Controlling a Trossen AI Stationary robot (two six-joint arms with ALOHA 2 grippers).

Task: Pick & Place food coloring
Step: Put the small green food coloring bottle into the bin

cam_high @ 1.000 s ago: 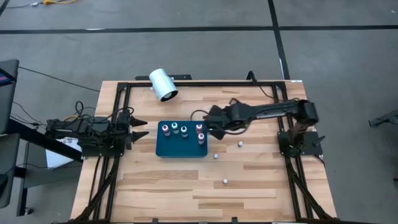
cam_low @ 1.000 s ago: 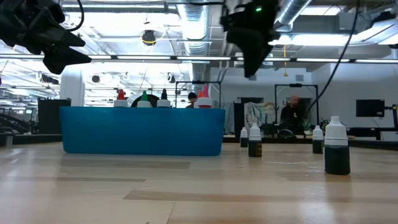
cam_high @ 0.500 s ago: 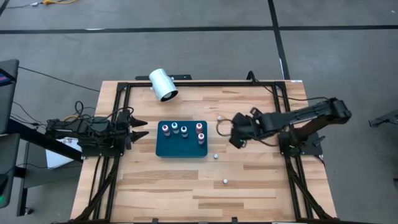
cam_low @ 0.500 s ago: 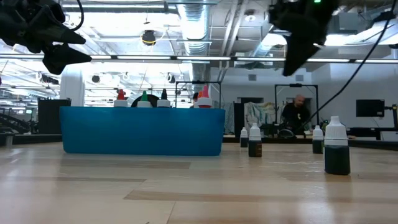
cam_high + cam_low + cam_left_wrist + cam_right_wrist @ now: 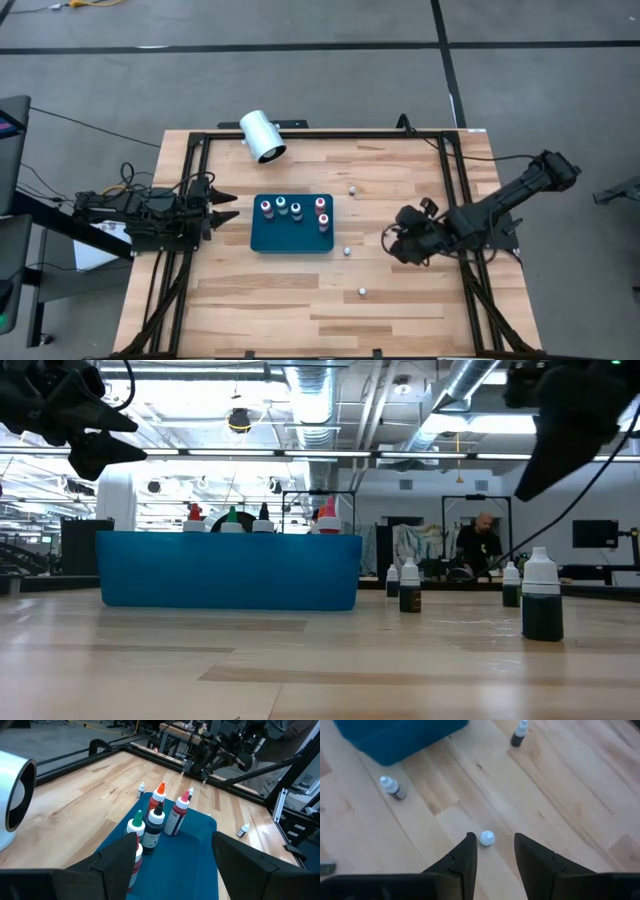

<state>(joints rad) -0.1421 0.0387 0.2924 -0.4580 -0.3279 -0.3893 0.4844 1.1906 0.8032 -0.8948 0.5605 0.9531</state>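
Five food coloring bottles (image 5: 295, 209) with red, green, dark and pink tops stand upright on the teal tray (image 5: 290, 238). Loose white-capped bottles stand on the wood: one (image 5: 353, 188) beyond the tray, one (image 5: 347, 251) off its near right corner, one (image 5: 362, 291) nearer still. My right gripper (image 5: 397, 243) hangs open right of the tray. A fourth small bottle (image 5: 486, 838) stands just ahead of its fingertips, untouched. My left gripper (image 5: 228, 206) waits open, left of the tray, and in its wrist view (image 5: 180, 865) it points at the bottles.
A large white cylinder (image 5: 262, 136) lies on its side near the far edge. A black frame (image 5: 300, 133) runs round the tabletop. Bare wood stretches over the near half of the table (image 5: 260, 310). People show in the room (image 5: 484, 545) beyond.
My right gripper has drawn back from the tray's right end, toward the table's right and near edges, and now hangs over the loose bottle right of the tray. The five bottles on the tray and my left arm have kept still.
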